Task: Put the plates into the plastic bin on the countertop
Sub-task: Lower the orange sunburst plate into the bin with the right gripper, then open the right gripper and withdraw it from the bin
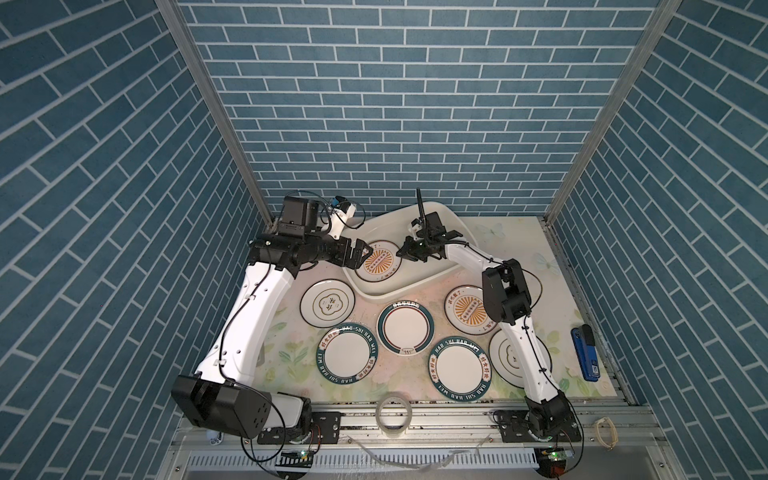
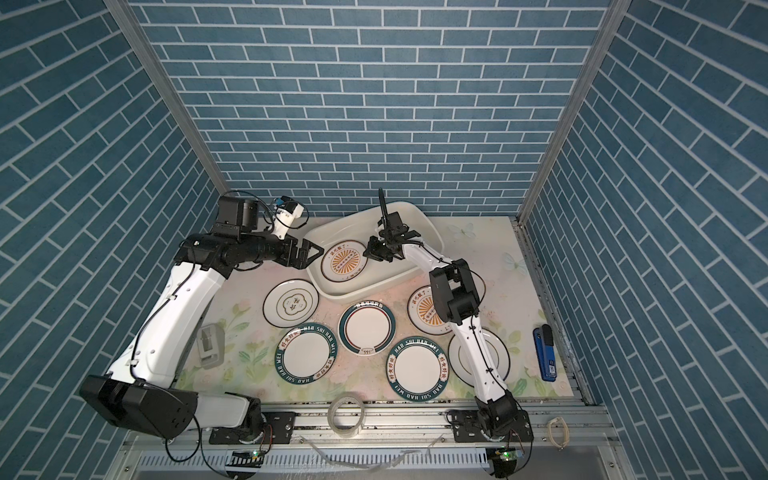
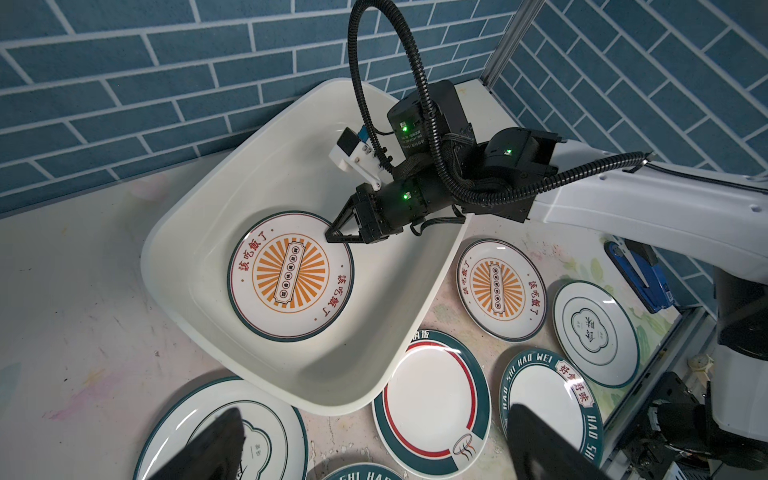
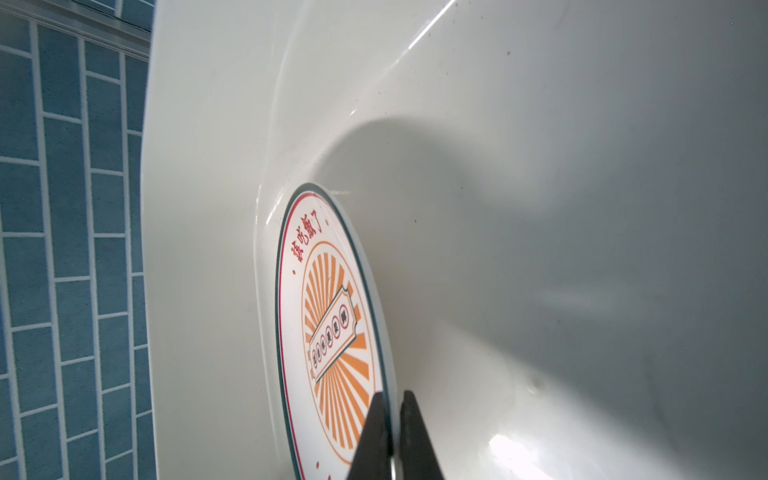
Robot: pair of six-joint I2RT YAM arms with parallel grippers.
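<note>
We have the right gripper [image 4: 393,399] pressed together on the rim of a sunburst plate [image 3: 291,276], at the plate's three o'clock in both top views. The plate lies low in the nine o'clock end of the plastic bin [image 1: 440,216], which sits at twelve o'clock on the countertop [image 1: 498,237]. The left gripper [image 1: 365,257] hangs spread wide and empty at the plate's nine o'clock, over the bin's rim.

The step in hand, as we judge it, is the release. We want the plate flat on the bin floor before the jaws part, then a straight lift so nothing drags the rim.

We cannot tell whether the plate's underside fully meets the floor. The right arm [image 1: 528,357] covers the middle of a flower-emblem plate [image 1: 500,351] at four o'clock and part of a second sunburst plate [image 1: 463,309]. In the left wrist view the left fingers [image 3: 208,444] are only dark blurs.
</note>
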